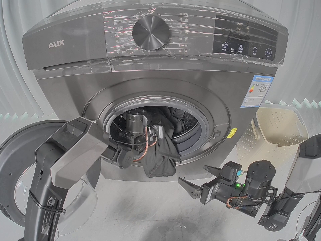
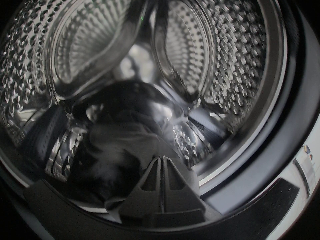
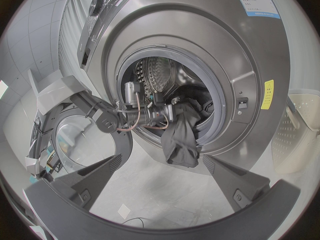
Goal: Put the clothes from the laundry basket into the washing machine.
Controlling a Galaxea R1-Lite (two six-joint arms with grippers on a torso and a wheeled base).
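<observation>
While the left arm is reaching through the washing machine's [image 1: 67, 91] opening, the left gripper [image 2: 163, 159] is pressing its fingers flat together against dark cloth inside the drum [image 2: 233, 50]; I cannot tell whether a fold is pinched between them. A black garment [image 1: 160, 154] is hanging half out over the front rim. The right gripper [image 1: 193, 175] is hovering low before the machine, fingers spread wide and holding nothing, near the cream laundry basket [image 1: 277, 134] standing at the machine's right. The door [image 1: 20, 158] is standing open at the left.

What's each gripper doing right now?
Left gripper: closed on the dark garment at the washing machine door opening.
Right gripper: open, empty, in front of the washing machine.
</observation>
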